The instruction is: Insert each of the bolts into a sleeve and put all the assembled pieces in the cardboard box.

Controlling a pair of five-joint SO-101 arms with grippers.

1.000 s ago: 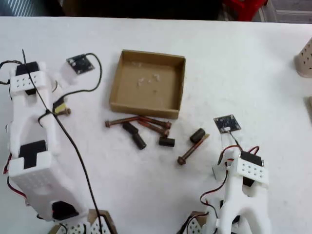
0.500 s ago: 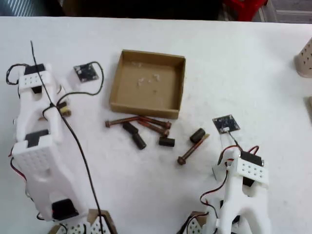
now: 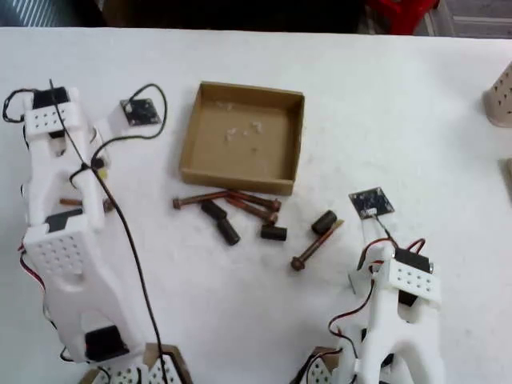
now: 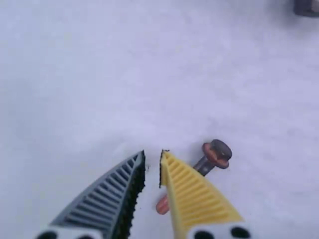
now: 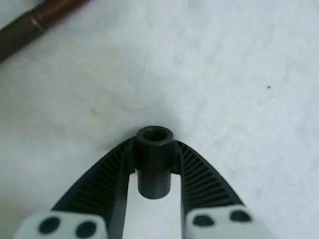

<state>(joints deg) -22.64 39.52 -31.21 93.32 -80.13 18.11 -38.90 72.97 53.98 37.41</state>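
In the left wrist view my left gripper [image 4: 152, 154] is shut, with just a slit between the grey and yellow fingers and nothing in it. A brown bolt [image 4: 215, 153] lies on the white table right beside the yellow finger; from above this bolt [image 3: 106, 205] pokes out from under the left arm. My right gripper [image 5: 154, 142] is shut on a black sleeve [image 5: 154, 164], its bore facing the camera. The cardboard box [image 3: 192, 152] stands at mid table. In front of it lie two bolts [image 3: 212, 197], a third bolt [image 3: 314, 250] and three loose sleeves [image 3: 220, 222].
The left arm [image 3: 60, 240] covers the table's left side, its cable looping toward the box. The right arm [image 3: 396, 296] stands at the front right. A pale object [image 3: 500, 96] sits at the right edge. A bolt's threaded end [image 5: 45, 17] lies beyond the held sleeve.
The left arm has swung about and the bolt that was at its gripper now lies lower on the table beside the fingers. The right arm has not moved.
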